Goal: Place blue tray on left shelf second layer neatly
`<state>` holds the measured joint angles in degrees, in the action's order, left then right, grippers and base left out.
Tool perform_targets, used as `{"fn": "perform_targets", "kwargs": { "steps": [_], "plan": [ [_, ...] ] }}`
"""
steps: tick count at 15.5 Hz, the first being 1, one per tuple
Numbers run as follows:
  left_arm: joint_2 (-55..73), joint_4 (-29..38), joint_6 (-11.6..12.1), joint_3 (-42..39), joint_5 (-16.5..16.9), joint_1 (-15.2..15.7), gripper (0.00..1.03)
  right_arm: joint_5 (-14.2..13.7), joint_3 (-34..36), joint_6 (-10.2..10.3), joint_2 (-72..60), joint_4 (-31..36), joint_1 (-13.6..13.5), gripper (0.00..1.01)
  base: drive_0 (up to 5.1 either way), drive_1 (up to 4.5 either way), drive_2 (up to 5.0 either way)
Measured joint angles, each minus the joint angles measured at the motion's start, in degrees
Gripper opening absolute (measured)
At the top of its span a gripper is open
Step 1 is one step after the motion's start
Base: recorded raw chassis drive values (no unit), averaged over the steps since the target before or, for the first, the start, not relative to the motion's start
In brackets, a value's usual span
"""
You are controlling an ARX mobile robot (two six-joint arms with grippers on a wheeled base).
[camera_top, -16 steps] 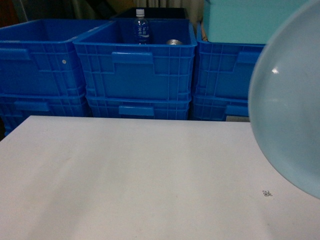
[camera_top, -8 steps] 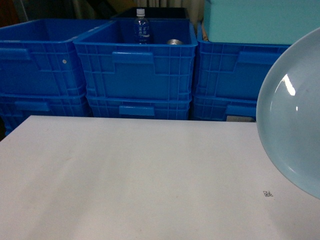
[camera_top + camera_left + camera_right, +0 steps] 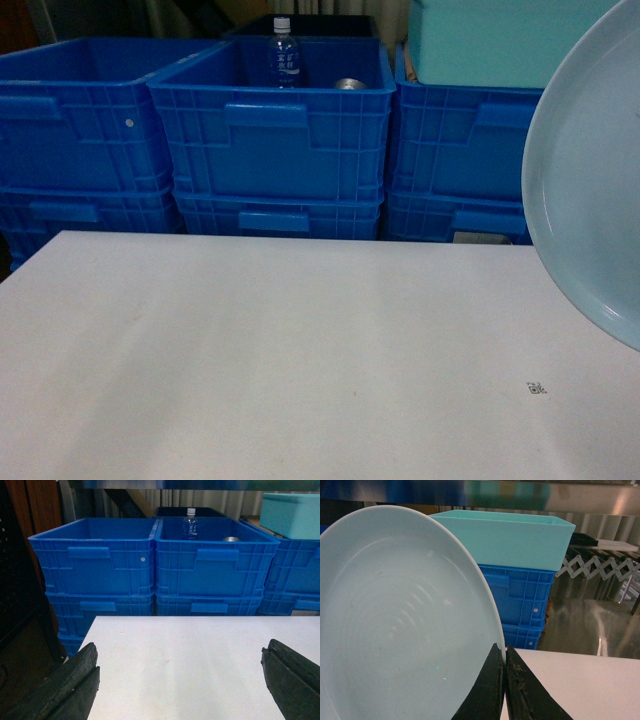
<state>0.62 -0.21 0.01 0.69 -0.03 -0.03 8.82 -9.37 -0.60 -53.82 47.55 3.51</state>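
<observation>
Right wrist view: right gripper (image 3: 504, 680) is pinching the blue tray (image 3: 400, 625) by its rim.
Left gripper (image 3: 180, 680) is hovering spread wide above the white table (image 3: 185, 650).

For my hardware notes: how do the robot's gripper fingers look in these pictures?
In both wrist views the fingers are black with a rough, matte surface. The left gripper shows thick, blunt-tipped fingers. The right gripper shows fingers tapering to narrow points. No cables or markings are visible.

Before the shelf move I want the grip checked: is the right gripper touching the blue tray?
Touching. In the right wrist view the right gripper has its fingers pinched together on the blue tray at its rim.
</observation>
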Motion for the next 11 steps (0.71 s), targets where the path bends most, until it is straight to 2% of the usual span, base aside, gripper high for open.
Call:
{"fn": "perform_targets", "kwargs": {
  "steps": [11],
  "plan": [
    [0.0, 0.0, 0.0, 0.0, 0.0, 0.0, 0.98, 0.0, 0.0, 0.6, 0.0, -0.2, 0.0, 0.02, 0.0, 0.00, 0.0]
  ]
}}
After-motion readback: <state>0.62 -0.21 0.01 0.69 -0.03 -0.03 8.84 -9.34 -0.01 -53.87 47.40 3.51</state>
